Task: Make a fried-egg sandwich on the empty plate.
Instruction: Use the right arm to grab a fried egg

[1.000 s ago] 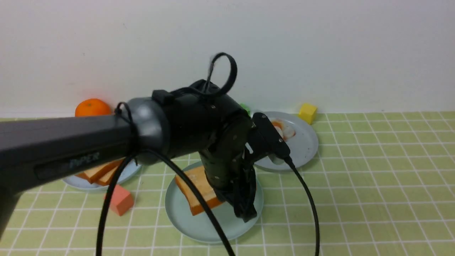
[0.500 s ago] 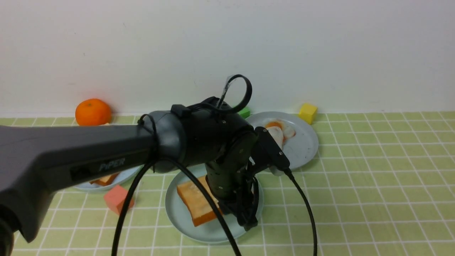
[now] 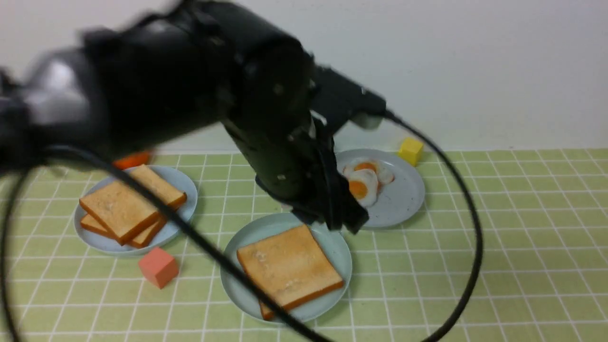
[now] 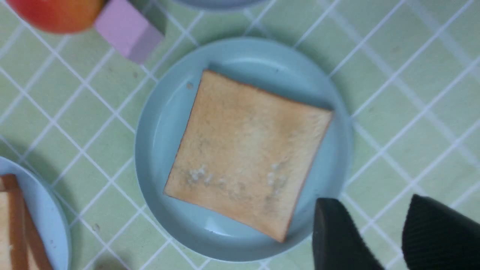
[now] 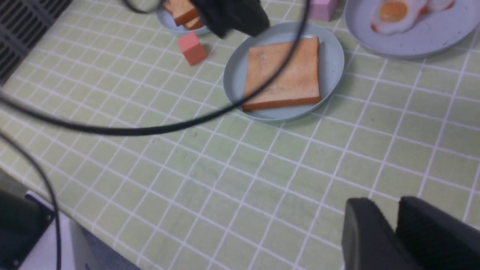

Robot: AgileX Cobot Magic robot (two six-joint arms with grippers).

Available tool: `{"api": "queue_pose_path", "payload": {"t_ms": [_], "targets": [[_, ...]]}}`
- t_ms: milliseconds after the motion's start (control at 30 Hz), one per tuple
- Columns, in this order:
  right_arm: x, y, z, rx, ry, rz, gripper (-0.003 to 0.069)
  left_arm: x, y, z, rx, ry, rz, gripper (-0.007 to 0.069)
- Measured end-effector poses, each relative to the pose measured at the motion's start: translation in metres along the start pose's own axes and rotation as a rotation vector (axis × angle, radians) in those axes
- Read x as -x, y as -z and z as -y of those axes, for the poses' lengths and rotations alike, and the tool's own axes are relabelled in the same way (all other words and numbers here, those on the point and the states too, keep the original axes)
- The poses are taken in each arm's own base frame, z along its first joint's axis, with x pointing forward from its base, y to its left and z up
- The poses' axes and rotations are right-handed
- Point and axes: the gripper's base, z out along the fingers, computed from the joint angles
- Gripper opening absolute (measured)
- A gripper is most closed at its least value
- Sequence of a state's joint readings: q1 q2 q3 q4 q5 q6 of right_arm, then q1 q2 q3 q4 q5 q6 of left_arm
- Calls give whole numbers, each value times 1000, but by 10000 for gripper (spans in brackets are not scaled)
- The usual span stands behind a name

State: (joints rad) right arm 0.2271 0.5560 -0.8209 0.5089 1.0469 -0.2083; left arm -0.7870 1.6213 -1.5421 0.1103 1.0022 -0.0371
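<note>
The pale mint-green plate [image 3: 237, 285] [image 4: 157, 157] [image 5: 234, 75], the task's empty plate, stands at the front centre. One golden toast slice [image 3: 289, 266] [image 4: 247, 150] [image 5: 281, 75] lies flat on it with nothing on top. No fried-egg sandwich is in view. Two fried eggs [image 3: 363, 183] [image 5: 393, 13] lie on a blue-grey plate [image 3: 403, 199] behind and to the right. My left gripper [image 3: 342, 213] [image 4: 378, 225] hangs open above the mint plate's far right rim, holding nothing. My right gripper [image 5: 392, 210] is over bare table nearer the robot, its tips slightly apart and empty.
A second blue-grey plate [image 3: 183, 180] at the left holds stacked toast [image 3: 123, 209]. A red cube [image 3: 159, 267] [image 5: 192, 48] sits in front of it. A yellow cube [image 3: 411, 151] stands by the wall. The left arm's cable [image 3: 468, 237] loops over the right side. A pink cube [image 4: 127, 30] lies near a red apple [image 4: 56, 11].
My left gripper has let go of the toast and risen up and back. The slice, tilted before, now lies flat on the mint plate. The stacked toast and both eggs are now uncovered.
</note>
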Motion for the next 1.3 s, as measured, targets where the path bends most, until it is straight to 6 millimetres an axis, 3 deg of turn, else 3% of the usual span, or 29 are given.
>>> {"api": "queue_pose_path", "payload": {"t_ms": [33,133,200,233,300,333,367,400,433,467,533,700,833,900,1100,1300], "targets": [[8,-18,8,-6,-51,-57,188,-4,52,2,-41,41,115,134],[18,-51,23,-21,-120,-151,211,-24,109,2,-100,92,237,21],[22,-65,30,-25,-150,-184,216,-41,133,2,-126,109,299,-13],[28,-85,38,-27,-196,-213,224,-64,151,2,-145,122,354,-13],[35,-107,46,-18,-256,-237,231,-94,161,2,-160,133,409,-13],[36,-107,46,-16,-259,-232,232,-99,158,2,-159,133,407,-13],[43,-124,52,-4,-313,-246,237,-129,163,2,-164,141,472,-13],[45,-128,53,-2,-325,-244,239,-134,159,2,-164,144,471,-13],[50,-140,57,9,-362,-249,240,-156,160,2,-166,150,531,-13],[53,-145,59,10,-374,-255,242,-163,159,3,-167,152,548,-13],[65,-170,69,6,-418,-261,242,-204,151,3,-170,164,673,-13],[87,-216,92,-22,-441,-271,242,-245,137,4,-171,175,823,-13],[101,-245,106,-43,-425,-277,242,-248,136,4,-173,179,867,-13],[109,-273,122,-78,-383,-293,246,-244,138,4,-172,182,914,-13],[112,-328,163,-136,-386,-331,274,-229,136,3,-174,193,979,-13],[113,-367,200,-163,-442,-314,325,-220,124,4,-174,199,928,-13]]}}
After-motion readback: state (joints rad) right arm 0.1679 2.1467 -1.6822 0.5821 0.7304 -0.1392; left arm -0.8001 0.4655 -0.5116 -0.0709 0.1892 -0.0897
